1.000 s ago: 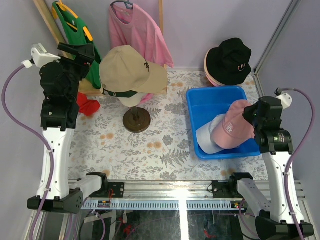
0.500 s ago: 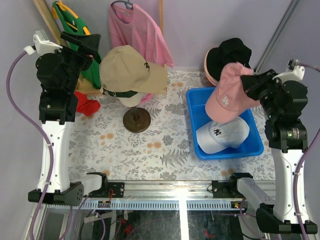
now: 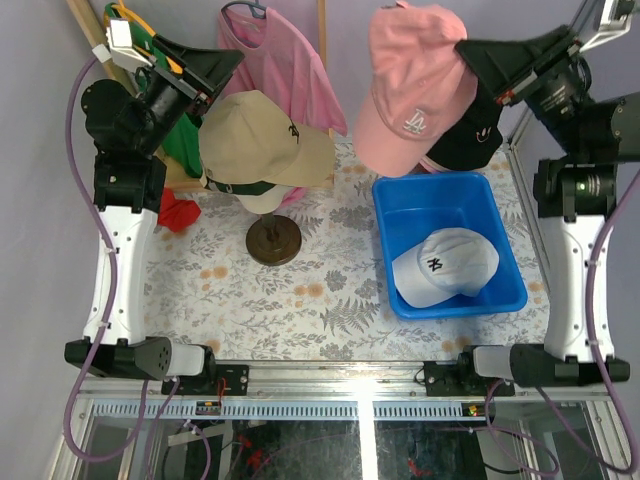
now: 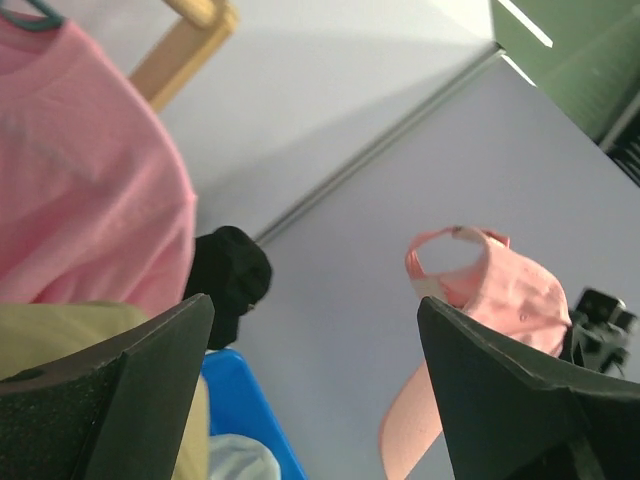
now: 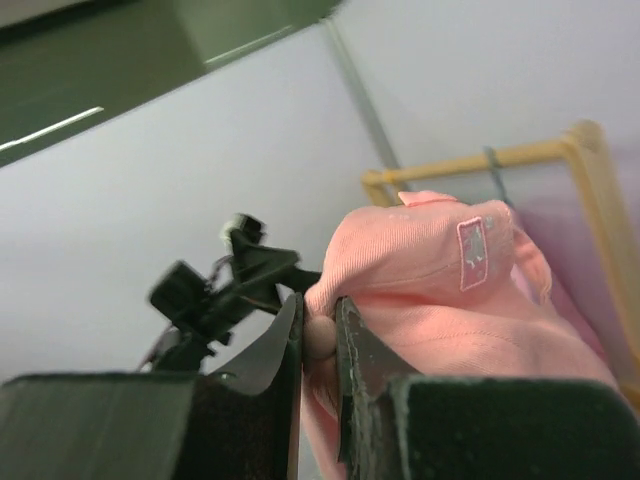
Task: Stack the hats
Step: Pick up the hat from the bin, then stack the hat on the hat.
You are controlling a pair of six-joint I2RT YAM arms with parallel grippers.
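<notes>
Two tools: you are working with both arms reaching high above the surface [image 3: 300,290], well apart from each other.
Right tool [image 3: 468,52]: you are pinching the pink baseball cap [image 3: 410,90] with it. The jaws are standing almost together, and in the wrist view a fold of pink fabric is sitting clamped between them.
Pink baseball cap: it is hanging from your right tool, up in the air at the back right. Its brim is pointing down and its logo is facing the overhead camera. From above it is covering part of the black bucket hat [image 3: 470,135] and the back edge of the blue bin [image 3: 430,215].
Left tool [image 3: 222,70]: you are holding it wide open with nothing between its jaws. It is hovering just above and to the left of the tan baseball cap [image 3: 255,140], and its wrist camera is looking across at the pink cap.
Tan baseball cap: it is sitting on the cream mannequin head [image 3: 262,200], on top of the dark green baseball cap [image 3: 245,186], whose edge is showing beneath it.
White baseball cap [image 3: 445,265]: it is lying inside the blue bin, toward the near side, logo up.
Black bucket hat: it is resting at the back right corner, behind the bin.
Shirts: a pink T-shirt [image 3: 280,60] and a green T-shirt [image 3: 185,140] are hanging at the back.
Red cloth [image 3: 178,212]: it is lying on the surface beside your left arm.
</notes>
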